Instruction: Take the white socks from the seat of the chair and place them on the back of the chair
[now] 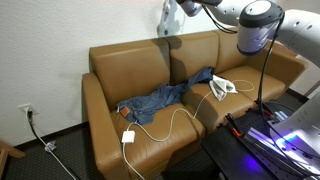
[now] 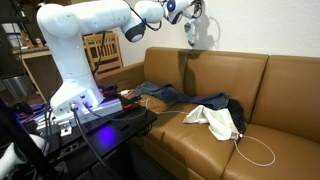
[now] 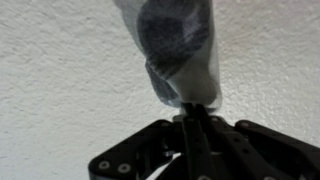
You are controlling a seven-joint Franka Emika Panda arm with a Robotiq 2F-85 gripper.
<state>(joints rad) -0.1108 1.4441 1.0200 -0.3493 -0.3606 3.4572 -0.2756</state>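
My gripper point(image 1: 175, 8) is shut on a white-grey sock point(image 1: 168, 24) and holds it in the air above the top of the brown leather sofa's backrest point(image 1: 130, 58), in front of the white wall. The other exterior view shows the sock point(image 2: 203, 34) hanging above the backrest point(image 2: 225, 72). In the wrist view the closed fingers point(image 3: 193, 110) pinch the sock point(image 3: 180, 45) in front of the wall. A white cloth point(image 1: 222, 87) lies on the seat, also seen in an exterior view point(image 2: 215, 121).
Blue jeans point(image 1: 165, 97) lie across the seat, also seen in an exterior view point(image 2: 160, 95). A white cable point(image 1: 172, 125) with a charger point(image 1: 128, 136) runs over the seat cushion. A table with equipment and cables point(image 2: 90, 115) stands before the sofa.
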